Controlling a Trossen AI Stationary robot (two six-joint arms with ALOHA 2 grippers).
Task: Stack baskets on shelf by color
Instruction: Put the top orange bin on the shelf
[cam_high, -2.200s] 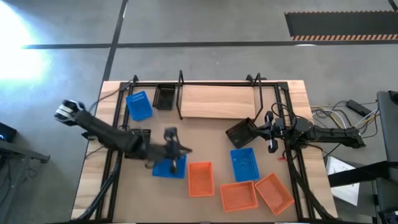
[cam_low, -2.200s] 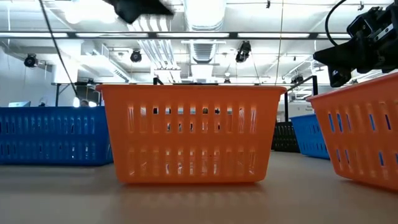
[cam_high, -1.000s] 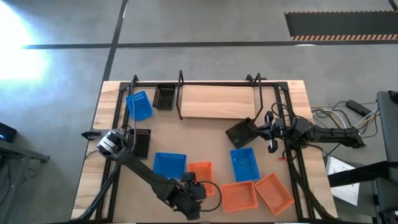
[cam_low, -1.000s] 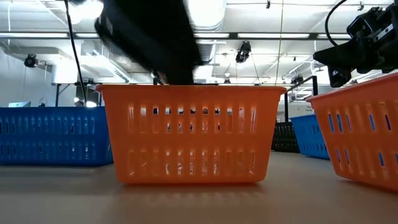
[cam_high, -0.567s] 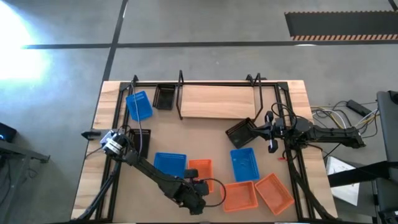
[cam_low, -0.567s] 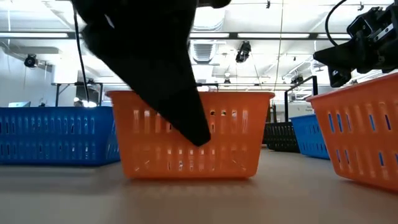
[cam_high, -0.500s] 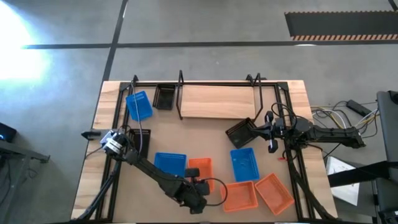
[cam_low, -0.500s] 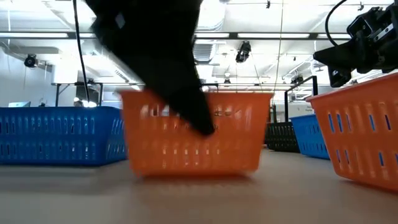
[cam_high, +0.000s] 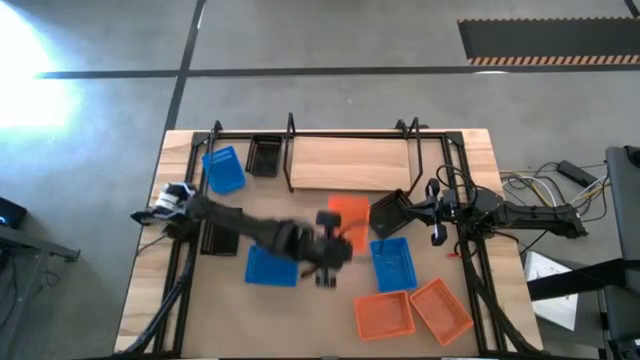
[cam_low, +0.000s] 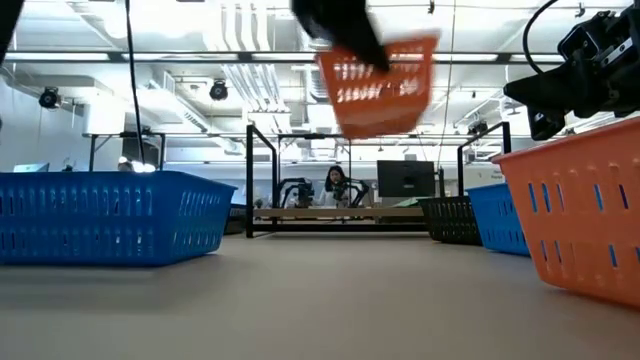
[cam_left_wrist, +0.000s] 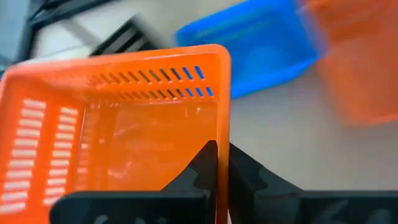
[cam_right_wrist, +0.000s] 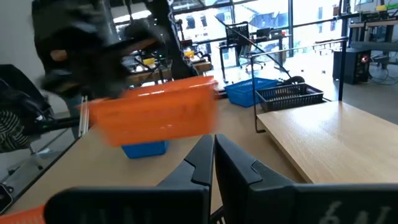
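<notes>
The brown wooden tabletop carries a black wire frame along its far edge, enclosing a flat light-coloured wooden shelf plank. At the far left stand a blue perforated plastic basket and a small black perforated basket. On the open tabletop lie a second blue basket, a third blue basket, a black basket just beyond it, and two orange perforated baskets near the front right.

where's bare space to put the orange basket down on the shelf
The shelf plank is bare between its wire posts. Its left end is clear, with a blue basket and a black basket off the plank, beyond the post. The left gripper holds the orange basket just in front.
</notes>
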